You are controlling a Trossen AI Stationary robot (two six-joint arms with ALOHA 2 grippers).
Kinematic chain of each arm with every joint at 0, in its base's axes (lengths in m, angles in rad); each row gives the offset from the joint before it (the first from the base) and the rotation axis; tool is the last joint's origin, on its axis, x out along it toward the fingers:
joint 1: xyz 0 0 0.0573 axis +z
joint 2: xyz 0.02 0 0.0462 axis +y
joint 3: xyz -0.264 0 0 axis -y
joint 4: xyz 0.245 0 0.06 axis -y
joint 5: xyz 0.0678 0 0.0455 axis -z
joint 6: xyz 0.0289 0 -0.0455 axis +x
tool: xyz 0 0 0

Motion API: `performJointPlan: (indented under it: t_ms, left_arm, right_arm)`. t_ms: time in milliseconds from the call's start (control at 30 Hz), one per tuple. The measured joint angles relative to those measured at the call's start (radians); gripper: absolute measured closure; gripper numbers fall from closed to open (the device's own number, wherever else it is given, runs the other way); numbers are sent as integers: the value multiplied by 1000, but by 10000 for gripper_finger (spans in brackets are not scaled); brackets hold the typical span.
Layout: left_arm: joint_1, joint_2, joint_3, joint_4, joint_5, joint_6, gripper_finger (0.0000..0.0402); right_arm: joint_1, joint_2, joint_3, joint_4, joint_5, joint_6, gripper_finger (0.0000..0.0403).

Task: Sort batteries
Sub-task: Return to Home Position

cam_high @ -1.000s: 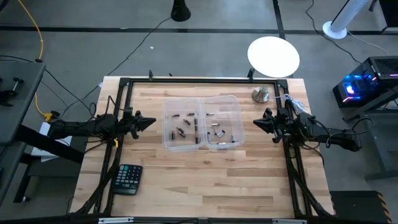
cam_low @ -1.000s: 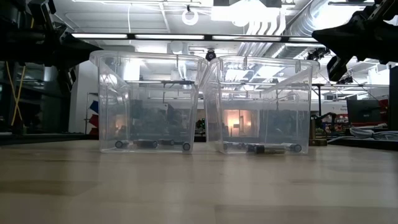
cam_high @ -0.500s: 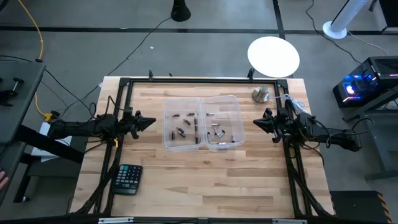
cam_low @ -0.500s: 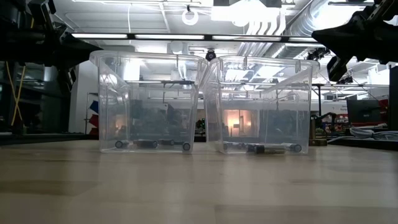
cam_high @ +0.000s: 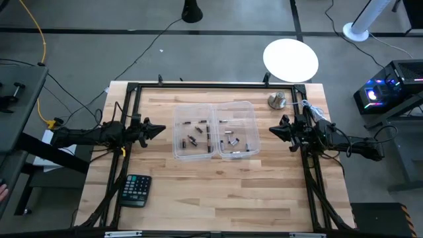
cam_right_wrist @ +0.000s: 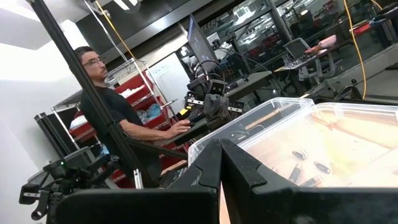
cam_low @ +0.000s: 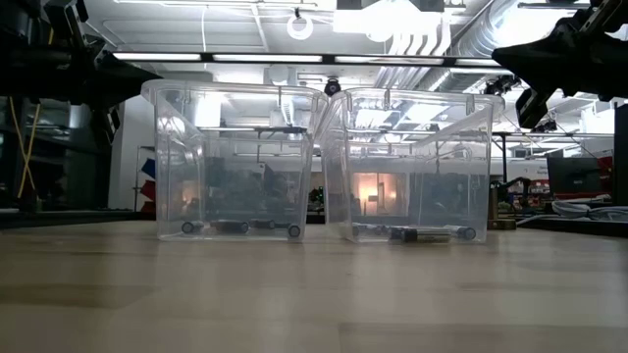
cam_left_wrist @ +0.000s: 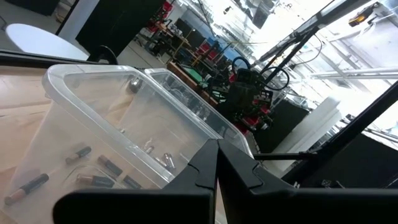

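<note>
Two clear plastic bins stand side by side in the table's middle. The left bin (cam_high: 193, 132) holds several dark batteries (cam_high: 195, 139); the right bin (cam_high: 235, 130) holds several silvery ones (cam_high: 230, 140). All lie on the bin floors, as the low view shows for the batteries (cam_low: 235, 226). My left gripper (cam_high: 163, 129) hovers shut to the left of the bins, above the table, pointing at them. My right gripper (cam_high: 271, 130) hovers shut to the right of the bins, facing them. Both wrist views look over the bins: left gripper (cam_left_wrist: 216, 152), right gripper (cam_right_wrist: 221, 151).
A black calculator (cam_high: 136, 190) lies near the table's front left corner. A round silver metal knob (cam_high: 277, 100) stands near the far right corner. A black frame (cam_high: 218, 86) runs around the table's edges. A person stands at a desk beyond the table (cam_right_wrist: 109, 106).
</note>
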State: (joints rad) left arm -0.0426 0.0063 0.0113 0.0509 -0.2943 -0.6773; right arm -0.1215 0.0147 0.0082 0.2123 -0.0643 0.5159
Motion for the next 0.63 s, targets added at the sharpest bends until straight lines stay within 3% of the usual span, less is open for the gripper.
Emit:
performJointPlan:
  t_ms: [633]
  left_arm:
    - [0,0,0,0,0,0,402]
  right_arm:
    - [0,0,0,0,-7,0,402]
